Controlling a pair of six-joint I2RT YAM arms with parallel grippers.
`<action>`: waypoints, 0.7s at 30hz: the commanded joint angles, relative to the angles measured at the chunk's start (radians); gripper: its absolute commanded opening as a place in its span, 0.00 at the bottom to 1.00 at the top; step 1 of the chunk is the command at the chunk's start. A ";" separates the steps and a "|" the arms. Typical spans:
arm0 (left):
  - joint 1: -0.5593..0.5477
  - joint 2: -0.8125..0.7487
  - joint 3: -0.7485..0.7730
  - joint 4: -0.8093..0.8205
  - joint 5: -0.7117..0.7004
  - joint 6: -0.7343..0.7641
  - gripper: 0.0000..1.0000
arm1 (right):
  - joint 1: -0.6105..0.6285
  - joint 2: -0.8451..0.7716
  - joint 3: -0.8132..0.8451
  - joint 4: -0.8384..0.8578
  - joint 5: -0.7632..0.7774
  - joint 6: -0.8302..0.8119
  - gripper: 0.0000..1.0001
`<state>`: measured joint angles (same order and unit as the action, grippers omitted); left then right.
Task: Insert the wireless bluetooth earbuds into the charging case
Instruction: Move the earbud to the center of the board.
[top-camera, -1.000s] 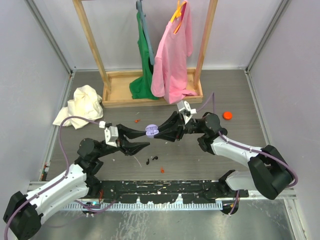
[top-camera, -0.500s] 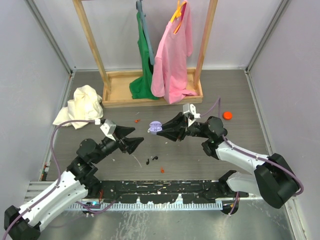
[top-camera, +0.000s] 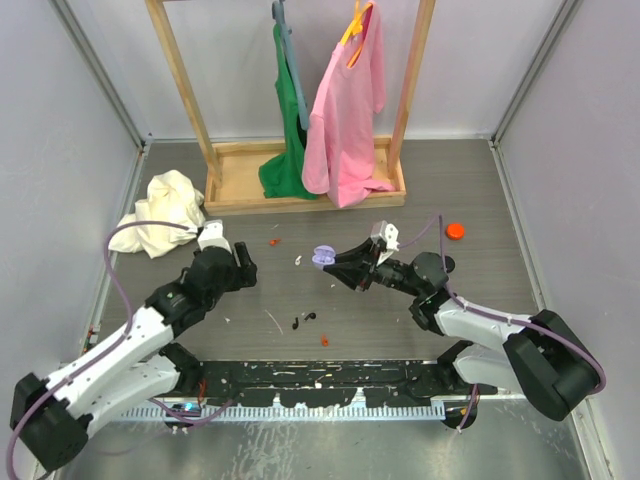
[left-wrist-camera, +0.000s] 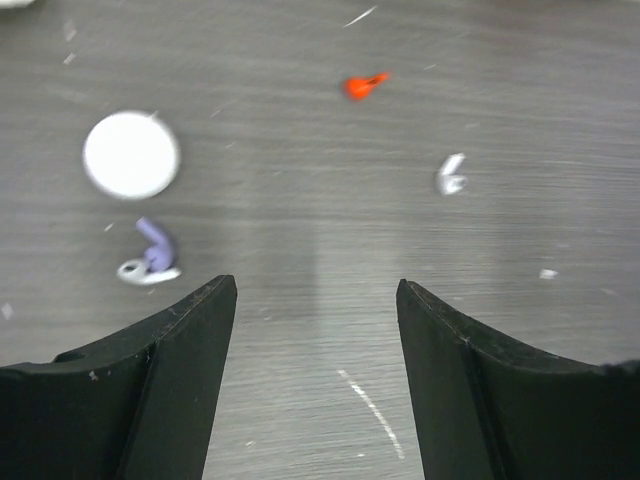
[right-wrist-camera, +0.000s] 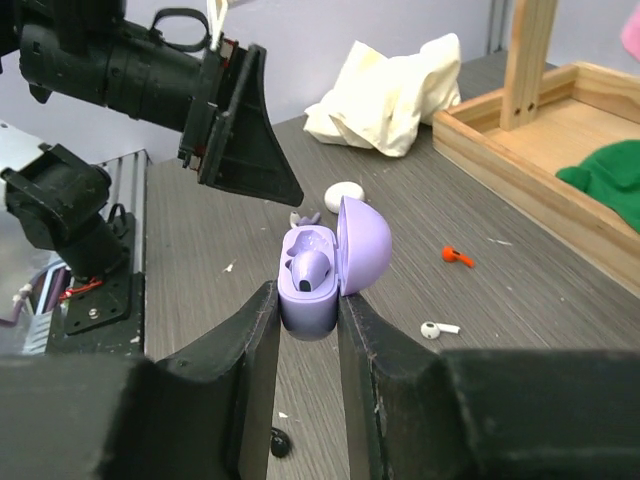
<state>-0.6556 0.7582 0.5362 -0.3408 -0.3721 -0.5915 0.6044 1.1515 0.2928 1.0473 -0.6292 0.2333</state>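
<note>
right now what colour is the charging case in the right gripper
Lilac. The charging case shows best in the right wrist view.

Lilac charging case (right-wrist-camera: 318, 275), grey wood-grain desk (left-wrist-camera: 300, 200)
Earbud (left-wrist-camera: 152, 255) purple, white-tipped; shirt (top-camera: 347, 110) at upper centre pink, garment (top-camera: 290, 140) beside it green; cloth (top-camera: 165, 205) at left cream; cap (top-camera: 455, 231) at right orange.

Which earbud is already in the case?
The purple earbud seated in the open case that the right hand grips; the second purple earbud and the white earbud lie on the table.
</note>
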 joint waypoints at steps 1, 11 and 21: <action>0.057 0.118 0.074 -0.144 -0.113 -0.093 0.66 | -0.005 -0.018 -0.031 0.136 0.105 -0.018 0.01; 0.199 0.305 0.114 -0.114 -0.031 -0.080 0.50 | -0.005 -0.012 -0.085 0.223 0.179 -0.008 0.01; 0.293 0.448 0.137 -0.063 0.027 -0.044 0.41 | -0.005 -0.010 -0.089 0.232 0.173 -0.005 0.01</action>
<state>-0.3908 1.1717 0.6357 -0.4587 -0.3698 -0.6563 0.6044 1.1519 0.2092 1.1950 -0.4721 0.2348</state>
